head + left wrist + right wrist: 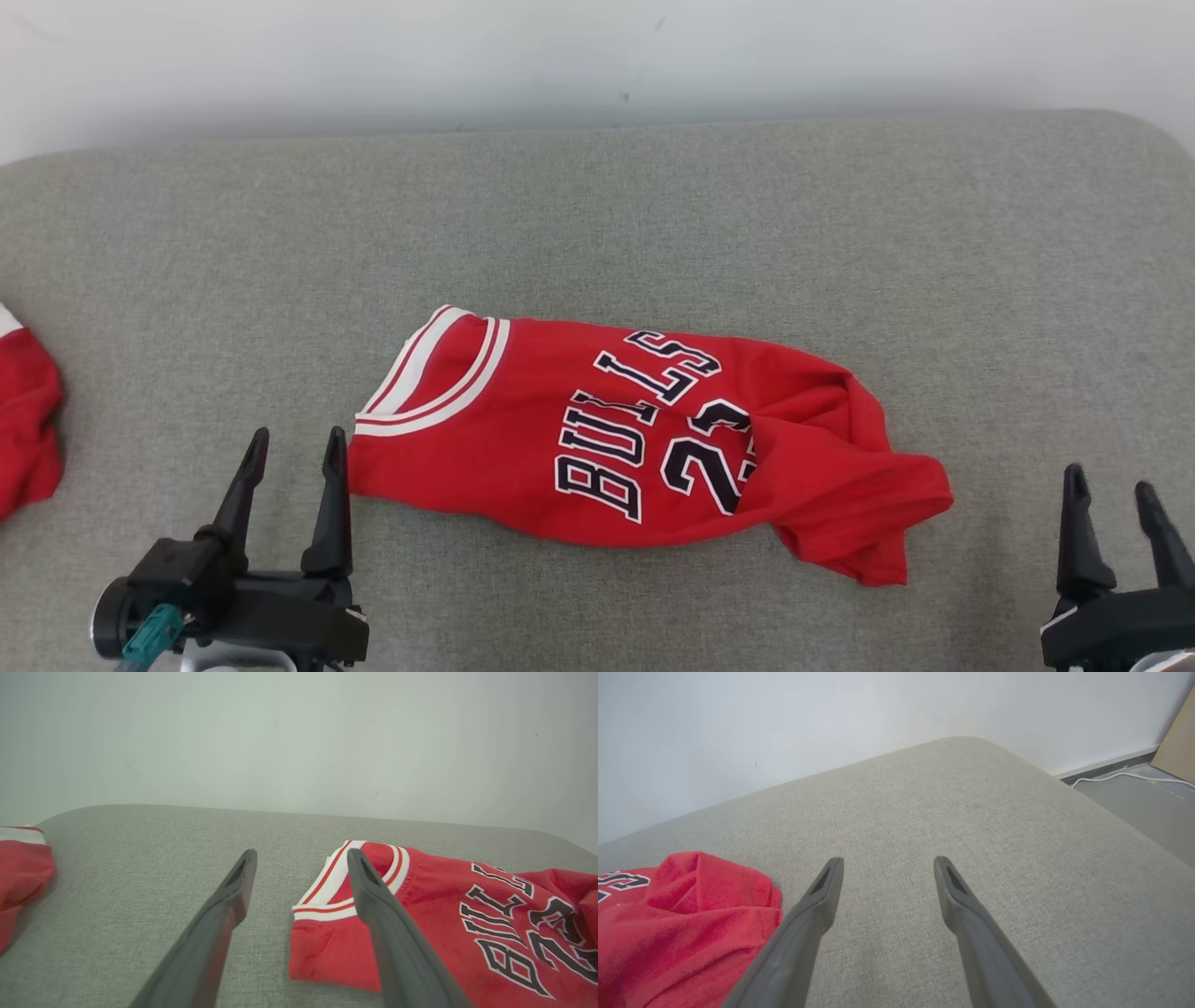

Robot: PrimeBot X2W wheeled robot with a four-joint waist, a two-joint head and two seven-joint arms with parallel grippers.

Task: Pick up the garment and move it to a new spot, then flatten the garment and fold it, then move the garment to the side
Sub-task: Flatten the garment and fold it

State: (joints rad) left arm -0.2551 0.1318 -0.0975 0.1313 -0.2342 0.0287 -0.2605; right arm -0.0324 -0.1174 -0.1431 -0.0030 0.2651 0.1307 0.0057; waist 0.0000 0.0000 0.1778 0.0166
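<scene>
While the left hand (pixel 297 439) and right hand (pixel 1109 481) stand released and empty, the jersey (pixel 644 439) lies rumpled on the bench (pixel 653 215) between them, apparently placed there ready for flattening.

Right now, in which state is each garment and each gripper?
red jersey: lying loose on the grey cushion, right end bunched up, held by nothing.
second red garment: at the cushion's left edge, partly out of view, untouched.
left gripper: open, empty, beside the jersey's collar.
right gripper: open, empty, apart from the jersey.
</scene>
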